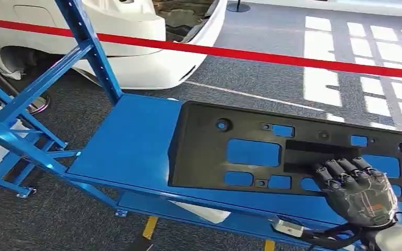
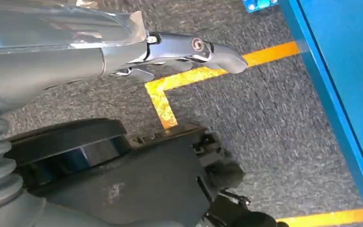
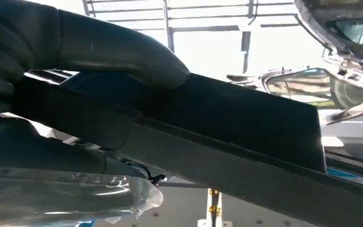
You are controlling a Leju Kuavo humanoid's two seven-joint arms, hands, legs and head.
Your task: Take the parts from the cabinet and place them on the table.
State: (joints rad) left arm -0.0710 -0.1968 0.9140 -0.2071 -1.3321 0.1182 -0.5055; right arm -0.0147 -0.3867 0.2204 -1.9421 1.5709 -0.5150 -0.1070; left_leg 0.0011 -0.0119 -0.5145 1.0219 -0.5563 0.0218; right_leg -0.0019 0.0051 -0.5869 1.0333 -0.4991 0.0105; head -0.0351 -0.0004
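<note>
A large black plastic panel (image 1: 272, 151), pierced with rectangular cut-outs and round holes, is held up above the blue shelf (image 1: 128, 141) of a blue steel rack (image 1: 42, 104). The right hand (image 1: 358, 188) grips the panel at its near edge, dark fingers (image 1: 345, 170) laid over the top beside a recessed slot. In the right wrist view the thick grey thumb (image 3: 118, 49) presses one face of the panel (image 3: 246, 127) while the rest of the hand clamps the other. The left hand (image 2: 189, 49) hangs over grey carpet (image 2: 274, 123) marked with yellow tape (image 2: 163, 101), holding nothing, fingers extended. A red barrier tape (image 1: 251, 52) crosses in front of a white car (image 1: 152, 47).
</note>
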